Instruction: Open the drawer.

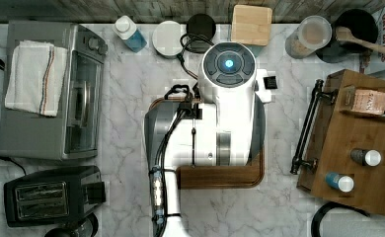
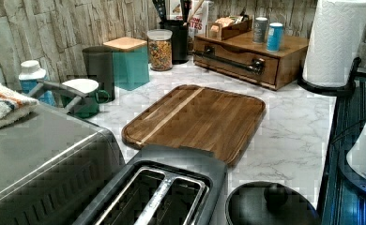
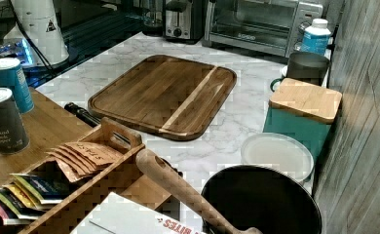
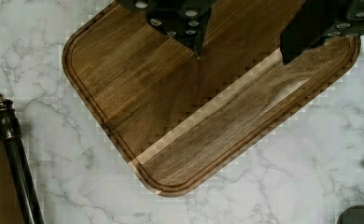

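1. Claw [image 4: 241, 46] hovered open above cutting board [image 4: 203, 100], fingers [image 4: 189, 28] spread, gripping nothing.
2. Drawer [image 2: 237, 61] sat shut, well off to claw's side, past board edge on marble table [image 1: 131, 113].
3. Black bar handle [image 4: 17, 163] stood off drawer front on posts, presumably to leave finger room behind.
4. Judged: approach not yet started; needed traverse to handle, then pull outward.
5. Risk: shakers [image 2: 275, 36] on cabinet top [image 2: 284, 44] could wobble.
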